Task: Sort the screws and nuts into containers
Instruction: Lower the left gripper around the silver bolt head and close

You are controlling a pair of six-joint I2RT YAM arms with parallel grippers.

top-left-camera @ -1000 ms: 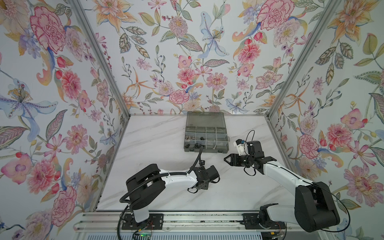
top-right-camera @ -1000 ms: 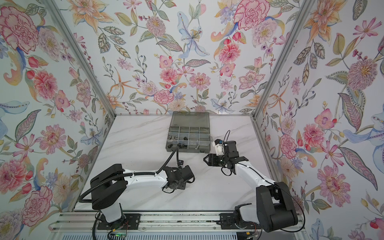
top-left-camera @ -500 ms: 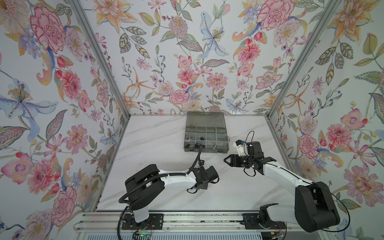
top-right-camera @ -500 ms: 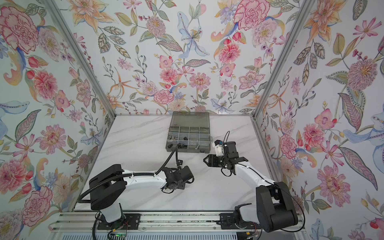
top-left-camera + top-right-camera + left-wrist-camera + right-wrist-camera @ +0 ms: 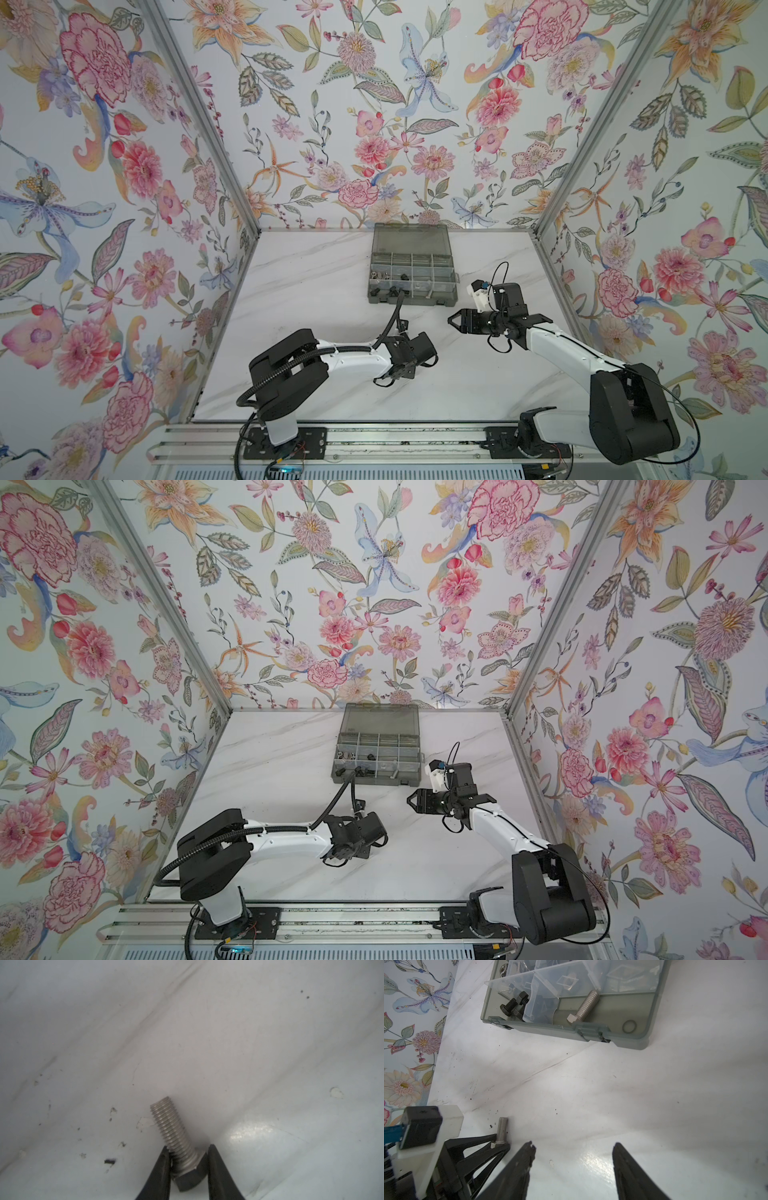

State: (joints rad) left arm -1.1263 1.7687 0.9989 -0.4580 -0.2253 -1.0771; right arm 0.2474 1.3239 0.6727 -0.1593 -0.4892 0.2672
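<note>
**A:** As the left claw narrowed over the last second, did it meet the screw?

**B:** Yes. Both fingers touched it, one on the thread and one on the hex head. The screw lay flat on the counter, well short of the box. Judged: grasp made; lift and carry to a cell still to do.

**A:** Right claw?

**B:** Unchanged. Jaws stood apart, empty, over bare counter near the box.

**A:** Counts?

**B:**
- **Loose on the counter:** one screw, the gripped one; no other was seen.
- **Boxed silver screw:** one, in a near cell.
- **Black screws:** at least two, perhaps three, in the near corner cell.
- **Nuts:** silver bits in a middle cell, too small to count.
- **Box:** one.
- **Claws:** two.
</note>
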